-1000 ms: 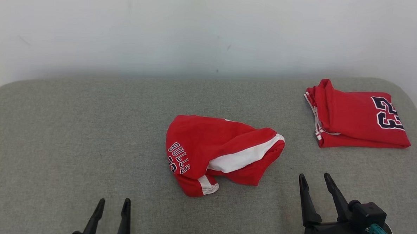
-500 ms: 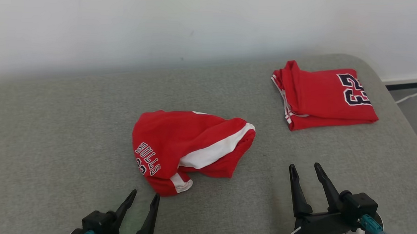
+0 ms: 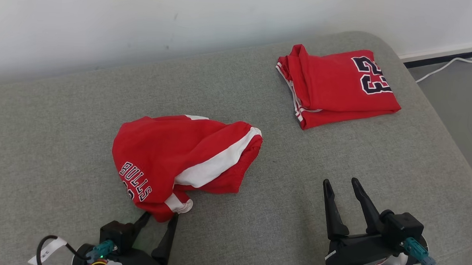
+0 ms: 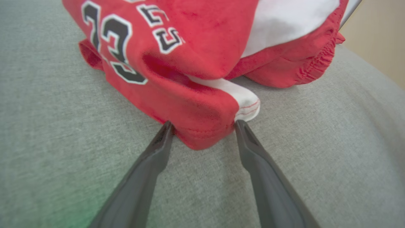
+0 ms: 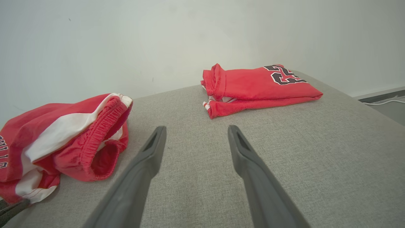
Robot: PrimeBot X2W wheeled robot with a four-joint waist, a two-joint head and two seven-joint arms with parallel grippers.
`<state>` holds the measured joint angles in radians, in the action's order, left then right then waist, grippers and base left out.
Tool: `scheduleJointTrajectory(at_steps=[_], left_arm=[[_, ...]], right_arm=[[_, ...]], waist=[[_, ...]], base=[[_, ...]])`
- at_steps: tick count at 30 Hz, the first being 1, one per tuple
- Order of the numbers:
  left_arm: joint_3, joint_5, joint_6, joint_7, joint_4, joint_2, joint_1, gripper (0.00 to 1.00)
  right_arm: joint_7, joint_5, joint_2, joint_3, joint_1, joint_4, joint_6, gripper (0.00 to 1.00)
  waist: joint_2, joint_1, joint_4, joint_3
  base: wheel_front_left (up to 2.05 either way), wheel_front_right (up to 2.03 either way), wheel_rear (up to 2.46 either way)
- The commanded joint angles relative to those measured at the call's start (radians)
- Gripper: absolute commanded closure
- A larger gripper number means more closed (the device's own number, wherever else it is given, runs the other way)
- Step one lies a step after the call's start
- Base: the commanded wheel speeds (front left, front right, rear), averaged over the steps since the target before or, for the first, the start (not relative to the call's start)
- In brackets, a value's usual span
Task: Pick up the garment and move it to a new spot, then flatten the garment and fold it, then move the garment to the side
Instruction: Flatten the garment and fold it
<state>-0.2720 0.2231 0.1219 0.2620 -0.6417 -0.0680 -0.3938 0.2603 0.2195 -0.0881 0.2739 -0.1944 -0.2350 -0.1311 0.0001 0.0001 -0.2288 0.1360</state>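
Against white wall point(image 3: 105, 15), grey cushion point(image 3: 41, 120) bears crumpled garment point(image 3: 171, 153).

"BULLS" and "23" on crumpled red shorts point(image 3: 171, 149); "23" on folded red jersey point(image 3: 329, 88).

Folded red jersey point(image 3: 337, 87) far right on grey cushion point(image 3: 61, 121); white cable point(image 3: 436, 70) on floor.

Two garments point(image 3: 171, 157) point(image 3: 337, 85), two end effectors point(image 3: 160, 217) point(image 3: 341, 184).
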Motion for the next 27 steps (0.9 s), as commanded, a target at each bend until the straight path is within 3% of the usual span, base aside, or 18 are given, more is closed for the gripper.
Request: scheduleJointTrajectory(at_steps=[1,3,4,5,14,27], left_arm=[[-0.003,-0.003,0.004,0.002,-0.011,-0.001,-0.008,0.00],[-0.009,0.004,0.005,0.002,-0.034,0.003,-0.018,0.03],[-0.010,0.008,0.006,0.002,-0.041,0.004,-0.023,0.62],[-0.010,0.013,0.007,0.002,-0.047,0.007,-0.032,1.00],[0.033,0.002,-0.003,0.002,0.035,-0.003,0.032,1.00],[0.051,-0.015,-0.028,-0.012,0.194,-0.068,0.151,1.00]], right_arm=[[0.006,-0.003,0.003,0.002,-0.005,-0.001,0.001,0.00],[0.006,-0.005,0.005,0.004,-0.008,-0.005,0.001,0.00],[0.007,-0.006,0.006,0.006,-0.010,-0.007,0.001,0.00],[0.007,-0.008,0.007,0.005,-0.010,-0.012,0.001,0.00],[0.005,-0.006,0.003,-0.005,0.017,-0.017,0.001,0.00],[0.005,0.003,-0.007,-0.017,0.049,-0.024,0.001,0.00]], waist=[[-0.0001,-0.0001,-0.003,0.004],[-0.0001,-0.0001,-0.003,0.002],[-0.0001,-0.0001,-0.003,0.000],[-0.0001,-0.0001,0.000,-0.005],[-0.0001,-0.0001,0.059,-0.045],[-0.0001,-0.0001,0.218,-0.099]], base=[[0.00,0.00,0.00],[0.00,0.00,0.00],[0.00,0.00,0.00],[0.00,0.00,0.00],[0.00,0.00,0.00],[0.00,0.00,0.00]])
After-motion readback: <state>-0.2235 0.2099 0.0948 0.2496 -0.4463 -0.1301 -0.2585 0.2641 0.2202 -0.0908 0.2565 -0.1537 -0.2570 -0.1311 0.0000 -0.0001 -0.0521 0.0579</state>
